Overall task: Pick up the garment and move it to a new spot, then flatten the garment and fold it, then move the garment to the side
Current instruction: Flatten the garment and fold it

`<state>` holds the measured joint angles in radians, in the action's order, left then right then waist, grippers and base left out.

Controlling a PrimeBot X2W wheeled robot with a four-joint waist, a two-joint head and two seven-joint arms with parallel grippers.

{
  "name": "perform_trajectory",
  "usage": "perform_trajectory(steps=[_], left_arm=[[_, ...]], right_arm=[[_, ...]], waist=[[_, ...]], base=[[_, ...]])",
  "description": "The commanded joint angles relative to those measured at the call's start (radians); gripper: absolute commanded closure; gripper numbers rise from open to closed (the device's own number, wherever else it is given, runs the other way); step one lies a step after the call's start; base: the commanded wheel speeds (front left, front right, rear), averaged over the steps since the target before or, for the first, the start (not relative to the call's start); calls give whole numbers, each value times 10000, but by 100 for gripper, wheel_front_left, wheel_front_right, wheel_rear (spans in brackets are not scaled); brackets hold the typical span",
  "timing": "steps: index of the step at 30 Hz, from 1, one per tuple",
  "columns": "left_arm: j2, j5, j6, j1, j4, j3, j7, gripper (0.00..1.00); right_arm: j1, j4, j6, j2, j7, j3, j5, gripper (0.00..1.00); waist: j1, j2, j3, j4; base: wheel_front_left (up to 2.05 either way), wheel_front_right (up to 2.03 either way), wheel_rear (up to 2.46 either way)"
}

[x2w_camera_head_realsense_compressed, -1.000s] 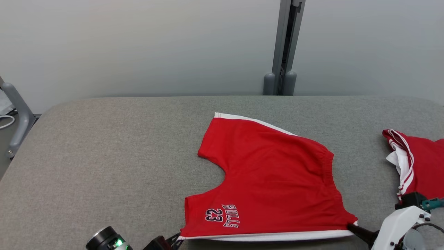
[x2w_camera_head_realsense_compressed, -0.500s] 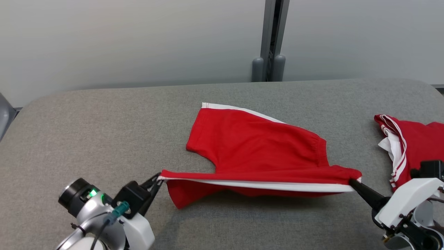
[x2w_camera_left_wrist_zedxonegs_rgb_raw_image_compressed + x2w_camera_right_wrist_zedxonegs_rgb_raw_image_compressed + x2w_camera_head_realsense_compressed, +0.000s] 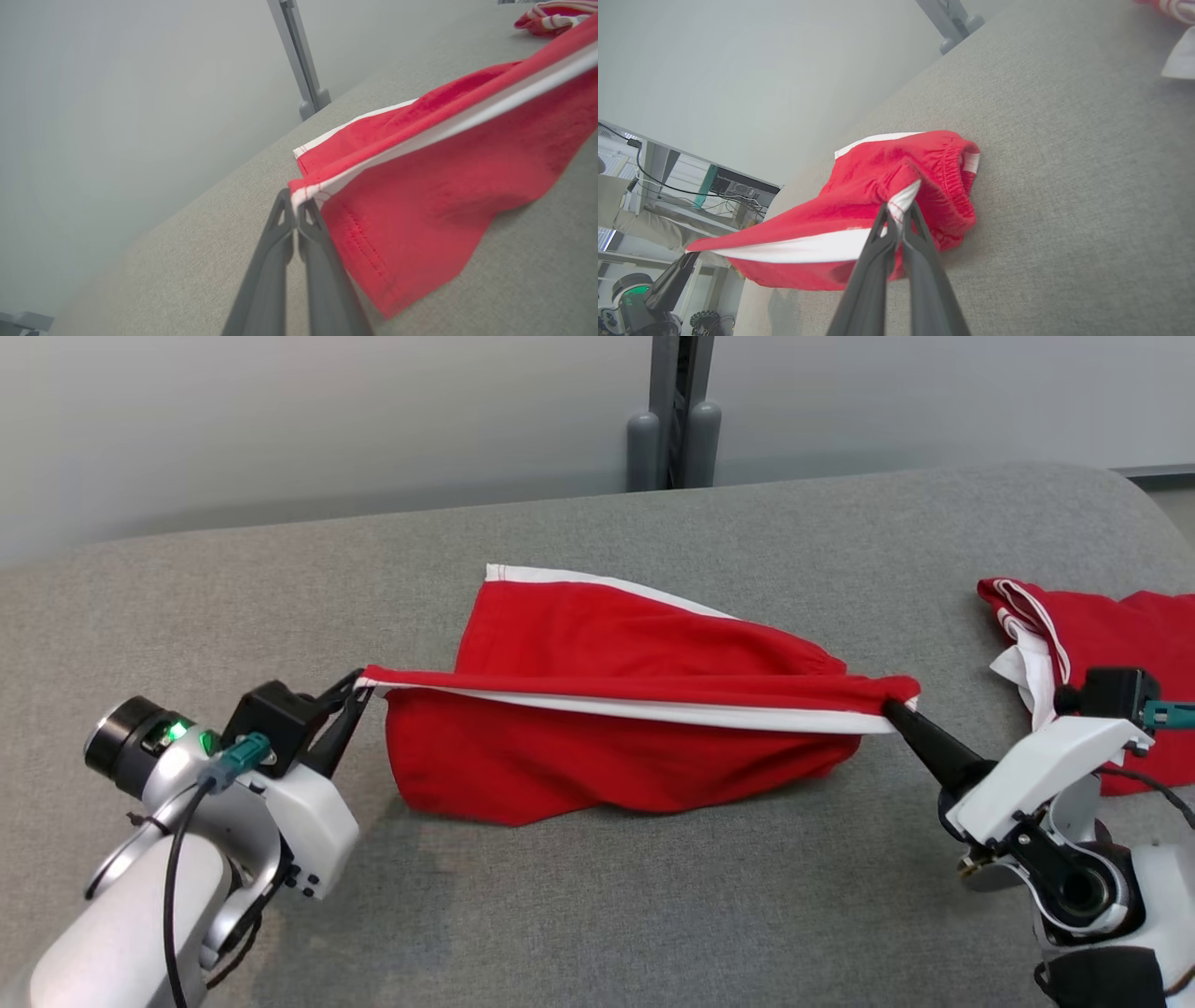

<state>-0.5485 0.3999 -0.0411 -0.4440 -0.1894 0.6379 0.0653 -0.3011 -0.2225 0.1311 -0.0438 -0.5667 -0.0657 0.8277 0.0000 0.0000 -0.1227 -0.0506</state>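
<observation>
1. at the lower left of the head view, the left gripper [image 3: 358, 685] has its two dark fingers clenched on the leg-end corner of the red shorts [image 3: 597, 756], right on the white stripe [image 3: 653, 711]. in the left wrist view the fingers [image 3: 275, 252] are pressed together on that corner.
2. at the right of the head view, the right gripper [image 3: 889, 709] is clamped on the waistband end of the same striped edge.
3. between the two grips, the striped edge is pulled taut and lifted off the surface. its long axis runs left to right across the frame, with the gathered waistband at the right and the leg openings at the left. the loose cloth hangs below the edge and drapes onto the surface, and the far leg lies flat toward the upper centre.
4. count: two grippers and one pair of shorts held. one second garment [image 3: 1111, 635], red with white trim, lies folded at the right edge, apart from the shorts.
5. everything lies on a grey padded table [image 3: 653, 905] with rounded corners. a pale wall [image 3: 280, 420] and one grey post [image 3: 674, 401] stand behind it, at the top centre.
</observation>
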Motion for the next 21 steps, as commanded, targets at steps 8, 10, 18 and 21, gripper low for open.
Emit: perform_trajectory(steps=[8,10,18,21], left_arm=[[274,-90,744,-1698,-1697,134,-18,100],[360,-115,887,-2043,-2067,182,-10,100],[550,-80,1286,-3124,-3312,339,-21,100],[623,-108,1420,-3571,-3800,447,-24,100]], right_arm=[[-1647,-1905,-4,-130,1138,894,596,100],[-2055,-2485,-4,-131,1408,1091,770,100],[-3494,-4483,-4,-135,2427,2040,1548,100],[-4106,-5320,-4,-135,2859,2419,1961,100]], waist=[[0,0,-678,-484],[0,0,-788,-582],[0,0,-1172,-982],[0,0,-1330,-1136]], base=[[0,0,0],[0,0,0],[0,0,0],[0,0,0]])
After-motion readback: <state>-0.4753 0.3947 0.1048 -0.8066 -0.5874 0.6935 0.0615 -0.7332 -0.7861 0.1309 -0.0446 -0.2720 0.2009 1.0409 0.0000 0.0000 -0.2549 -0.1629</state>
